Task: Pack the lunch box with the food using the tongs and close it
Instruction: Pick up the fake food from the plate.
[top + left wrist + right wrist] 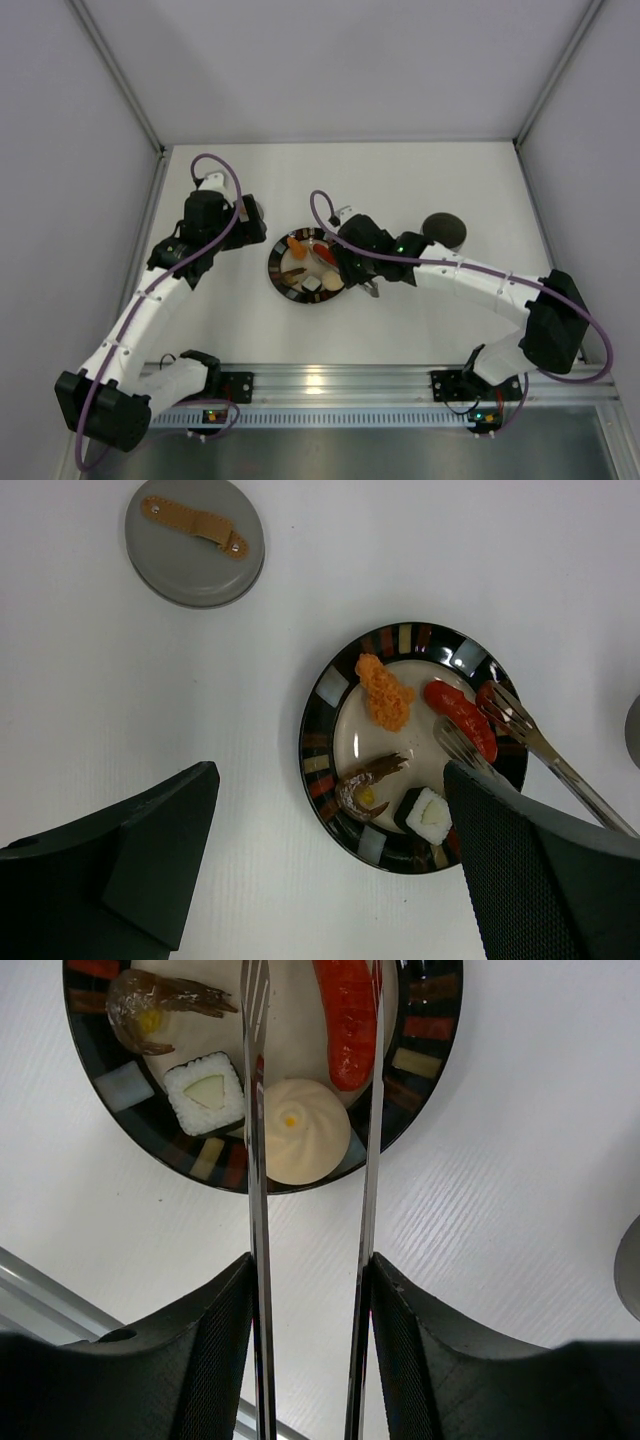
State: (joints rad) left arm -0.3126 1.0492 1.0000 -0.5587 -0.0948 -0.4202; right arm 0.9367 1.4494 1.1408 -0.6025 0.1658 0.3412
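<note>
The right end effector [310,1290] is clamped on the tongs [258,1160], whose tips straddle the red food piece [345,1020] at upper centre, lying lengthwise along them. The left end effector [328,810] stands apart.

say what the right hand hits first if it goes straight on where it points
Likely the plate's near rim, then the cream bun between the arms of the tongs in the right hand; height unclear.
</note>
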